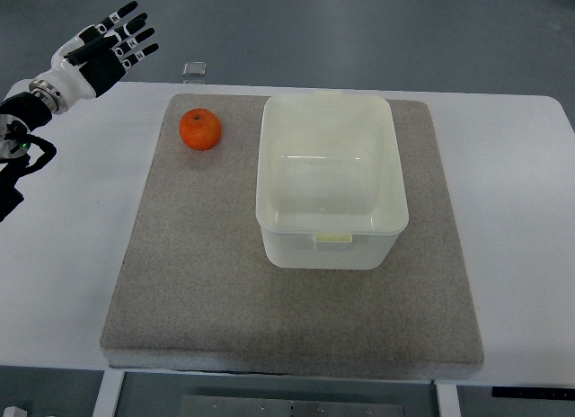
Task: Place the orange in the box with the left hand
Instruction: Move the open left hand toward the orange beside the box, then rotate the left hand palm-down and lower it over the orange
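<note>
Resting beside box (331, 179) on mat (207, 282): orange (199, 129).

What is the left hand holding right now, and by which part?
Nothing. The left hand is open, fingers spread, off the table's far left corner. The orange sits untouched on the mat, beside the empty box.

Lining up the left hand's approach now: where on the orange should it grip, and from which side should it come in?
Probably from above and the left. The orange sits alone on the grey mat, clear of the box to its right, so wrap the fingers around its round middle. The left hand, open, is already up-left of it; the box wall leaves less room on the right side.
</note>
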Tool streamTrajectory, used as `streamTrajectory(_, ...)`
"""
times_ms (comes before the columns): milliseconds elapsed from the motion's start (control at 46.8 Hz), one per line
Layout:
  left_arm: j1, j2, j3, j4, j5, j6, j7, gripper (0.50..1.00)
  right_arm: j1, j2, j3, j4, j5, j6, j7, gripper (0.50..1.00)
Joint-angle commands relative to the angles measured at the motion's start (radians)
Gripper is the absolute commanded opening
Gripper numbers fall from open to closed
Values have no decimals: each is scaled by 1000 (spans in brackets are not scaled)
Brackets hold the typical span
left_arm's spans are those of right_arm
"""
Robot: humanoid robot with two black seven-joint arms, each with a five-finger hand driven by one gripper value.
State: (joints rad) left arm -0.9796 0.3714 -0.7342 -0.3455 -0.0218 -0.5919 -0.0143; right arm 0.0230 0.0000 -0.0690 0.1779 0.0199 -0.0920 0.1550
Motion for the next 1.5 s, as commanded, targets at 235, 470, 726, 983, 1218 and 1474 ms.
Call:
streamTrajectory(235,-16,11,7,2,290,-2,-50,996,0,0,0,0,0,0,0,932)
streamTrajectory(470,-22,11,9,-1,580,4,-193,996,0,0,0,0,0,0,0,932)
streamTrajectory(726,-30,23,12,-49,759,7,-194,996,0,0,0,0,0,0,0,932)
streamTrajectory(983,-67,29,56,-89,878,73,-194,996,0,0,0,0,0,0,0,932)
streamTrajectory(1218,-133,46,246,-89,884,78,-196,994,0,0,0,0,0,0,0,932)
streamTrajectory(1474,-146,44,289,-93,1045,116,-208,994,0,0,0,0,0,0,0,932)
